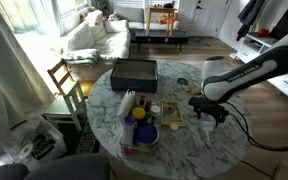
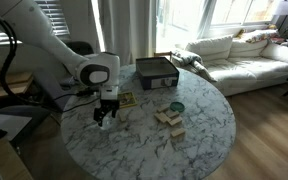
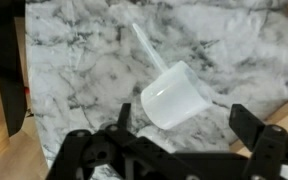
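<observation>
A white translucent plastic scoop (image 3: pixel 174 98) with a thin handle lies on its side on the round marble table (image 3: pixel 84 60). In the wrist view my gripper (image 3: pixel 182 128) is open, with one black finger on each side of the scoop's cup. It hovers just over the scoop and does not grip it. In both exterior views the gripper (image 1: pixel 206 112) (image 2: pixel 106 113) points down close to the tabletop near the table's edge. The scoop itself is visible just below the gripper there.
A black box (image 1: pixel 134 72) (image 2: pixel 156 70) sits at the far side of the table. Wooden blocks (image 2: pixel 169 118) and a small teal bowl (image 2: pixel 176 105) lie mid-table. A clear tray with colourful items (image 1: pixel 139 128), a wooden chair (image 1: pixel 64 85) and a sofa (image 1: pixel 99 38) are nearby.
</observation>
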